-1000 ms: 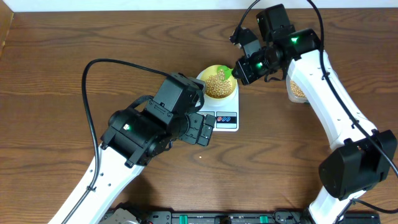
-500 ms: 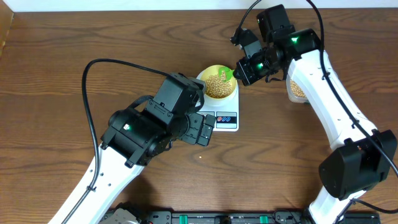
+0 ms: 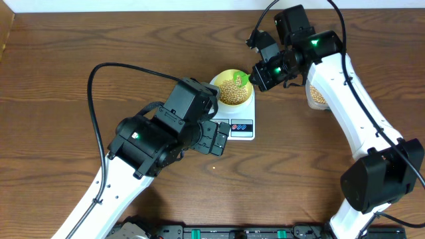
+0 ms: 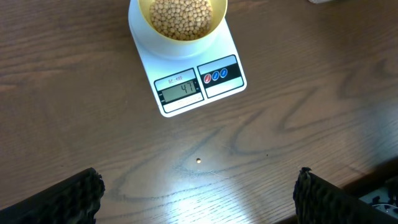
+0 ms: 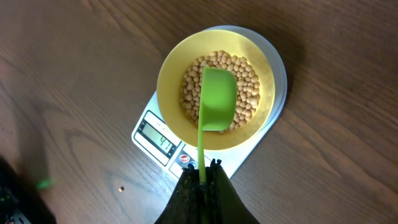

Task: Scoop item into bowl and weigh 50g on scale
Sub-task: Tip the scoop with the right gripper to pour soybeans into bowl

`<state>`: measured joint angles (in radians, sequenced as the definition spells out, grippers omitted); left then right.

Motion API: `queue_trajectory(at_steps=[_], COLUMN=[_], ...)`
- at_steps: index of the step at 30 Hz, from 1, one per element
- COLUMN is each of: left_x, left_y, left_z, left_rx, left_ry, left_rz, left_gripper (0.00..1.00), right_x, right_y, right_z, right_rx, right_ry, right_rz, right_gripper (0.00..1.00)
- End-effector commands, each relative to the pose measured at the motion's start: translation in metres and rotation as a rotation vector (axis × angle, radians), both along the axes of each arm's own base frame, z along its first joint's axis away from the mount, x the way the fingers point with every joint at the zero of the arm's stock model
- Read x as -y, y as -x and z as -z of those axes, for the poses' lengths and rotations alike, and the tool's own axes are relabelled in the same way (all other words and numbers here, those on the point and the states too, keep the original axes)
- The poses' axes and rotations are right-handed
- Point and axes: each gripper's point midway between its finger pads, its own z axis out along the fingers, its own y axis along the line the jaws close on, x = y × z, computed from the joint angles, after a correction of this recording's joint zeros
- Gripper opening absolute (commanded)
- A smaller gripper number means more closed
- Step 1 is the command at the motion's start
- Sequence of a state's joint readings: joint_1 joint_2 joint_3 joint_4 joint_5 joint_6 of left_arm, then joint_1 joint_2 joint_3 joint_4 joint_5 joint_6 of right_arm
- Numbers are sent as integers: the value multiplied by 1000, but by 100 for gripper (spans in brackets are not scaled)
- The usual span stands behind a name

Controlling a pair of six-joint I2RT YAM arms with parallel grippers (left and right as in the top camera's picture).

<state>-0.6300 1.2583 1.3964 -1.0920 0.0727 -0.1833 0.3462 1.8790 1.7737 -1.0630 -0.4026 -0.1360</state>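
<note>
While the right gripper (image 5: 202,177) is clenched on the thin handle of a green scoop (image 5: 217,99), the items stand as follows.
Scale (image 4: 149,68): white, flat on the wooden table (image 4: 311,93); display (image 4: 180,92) reads 47.
Bowl (image 5: 169,87): pale yellow, seated on the scale's platform, behind the display.
Beans (image 5: 249,93): tan, heaped inside the bowl on the scale.
Scoop: cup over the beans, within the bowl's rim; contact with them cannot be told.
Stray bean (image 4: 198,160): one, on the table in front of the scale, apart from it.
Left gripper (image 4: 199,180): released, fingers spread wide, hovering in front of the scale, holding nothing.
</note>
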Motion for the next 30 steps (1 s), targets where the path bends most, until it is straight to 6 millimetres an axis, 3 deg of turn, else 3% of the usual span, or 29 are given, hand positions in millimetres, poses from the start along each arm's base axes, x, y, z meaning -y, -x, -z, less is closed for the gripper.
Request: queue_trajectory(at_steps=[1,16,30], left_x=[-1,-1,-1], left_y=[-1,-1,-1], left_z=[-9,-9,-9], left_rx=[26,26,26], left_ry=[13,13,13], left_rz=[1,1,1], left_gripper=[100,100,100], right_x=[-1,-17,-17], right_y=[-4,4,3], right_z=[-5,-3,-4], right_rx=[21,44,49], right_ry=[1,46,48], right_rz=[-9,-50,-48], right_gripper=[1,1,1])
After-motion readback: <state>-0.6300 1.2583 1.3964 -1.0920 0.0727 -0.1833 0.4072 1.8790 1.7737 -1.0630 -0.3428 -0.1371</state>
